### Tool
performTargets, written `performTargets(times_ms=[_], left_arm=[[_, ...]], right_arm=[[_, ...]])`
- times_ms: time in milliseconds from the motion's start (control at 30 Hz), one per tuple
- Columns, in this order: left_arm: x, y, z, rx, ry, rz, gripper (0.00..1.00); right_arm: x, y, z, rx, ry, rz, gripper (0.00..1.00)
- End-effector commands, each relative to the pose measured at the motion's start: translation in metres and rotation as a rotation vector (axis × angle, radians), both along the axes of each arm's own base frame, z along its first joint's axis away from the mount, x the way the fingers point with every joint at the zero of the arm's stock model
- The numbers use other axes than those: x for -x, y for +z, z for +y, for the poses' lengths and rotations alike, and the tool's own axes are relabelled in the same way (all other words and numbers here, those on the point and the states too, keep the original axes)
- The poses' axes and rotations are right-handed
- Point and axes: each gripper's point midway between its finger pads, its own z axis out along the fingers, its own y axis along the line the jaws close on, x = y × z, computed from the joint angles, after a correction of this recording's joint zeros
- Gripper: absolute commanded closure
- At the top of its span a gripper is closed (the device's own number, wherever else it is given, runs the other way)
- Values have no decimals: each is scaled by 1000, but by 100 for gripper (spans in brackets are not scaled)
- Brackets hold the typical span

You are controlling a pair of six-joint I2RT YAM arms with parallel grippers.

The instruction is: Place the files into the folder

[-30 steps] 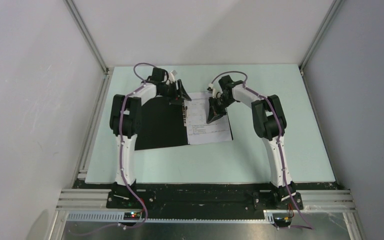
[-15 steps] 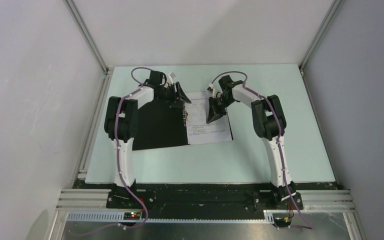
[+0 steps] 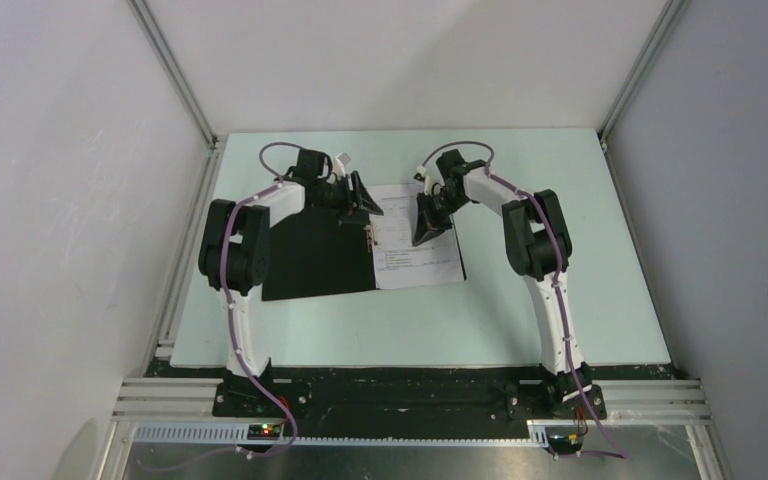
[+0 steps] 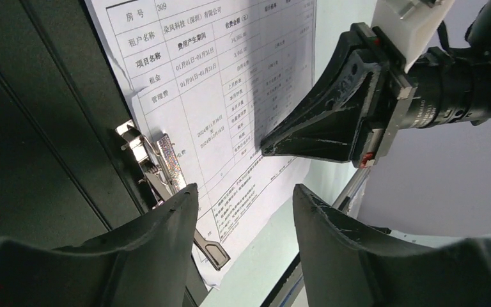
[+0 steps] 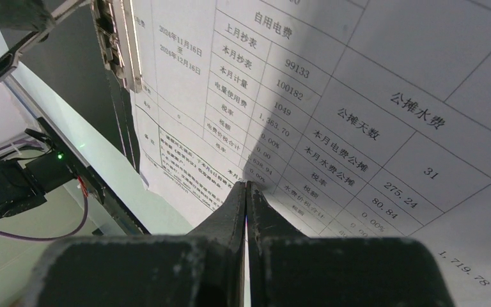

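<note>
White-walled booth with a pale green table (image 3: 520, 320), both arm bases at the near edge. Lying open and flat mid-table, the folder (image 3: 310, 260), black inside facing up, left half bare. On the right half, the files (image 3: 420, 262): white sheets printed with small black tables, long edge running along the spine, just beside a metal clip (image 4: 160, 169). Hard to tell from either wrist view whether that edge sits under the clip or only next to it. Over the far end of the spine, the left gripper (image 3: 363, 198), fingers spread wide with nothing between them, hanging above the clip and the near strip of paper without touching either. Reaching in from the other side, the right gripper (image 3: 426, 236), fingers pressed tight together into a single point. Seems to rest that point on the top sheet, near the middle of the page, shadow meeting tip there. Well apart from each other, the two grippers, with printed paper between them.
</note>
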Motion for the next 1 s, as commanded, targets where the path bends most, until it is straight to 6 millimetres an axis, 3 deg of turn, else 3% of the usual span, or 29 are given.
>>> performTargets(times_ms=[0,67,133,200,300,400,533,767,967], left_arm=[[-7,54,-4,34,-4,-133,36],[-13,81,1,20,21,-211,33],[-20,95,11,-15,69,-263,32],[-26,96,28,-78,169,-273,31],[-19,82,48,-163,275,-222,32],[-1,54,64,-234,342,-146,35],[13,23,70,-283,349,-77,39],[-18,11,65,-369,352,-88,50],[-35,-12,53,-387,352,-37,53]], right_arm=[[-17,38,7,-40,1,-106,99],[-15,62,10,-68,-2,-128,93],[-11,81,12,-91,-6,-134,87],[-6,94,14,-105,-15,-124,83],[-2,106,22,-124,-34,-100,78],[-4,116,38,-158,-55,-76,68],[-13,120,63,-233,-99,-1,61],[-10,105,98,-274,-88,67,67],[-10,102,104,-281,-88,70,70]])
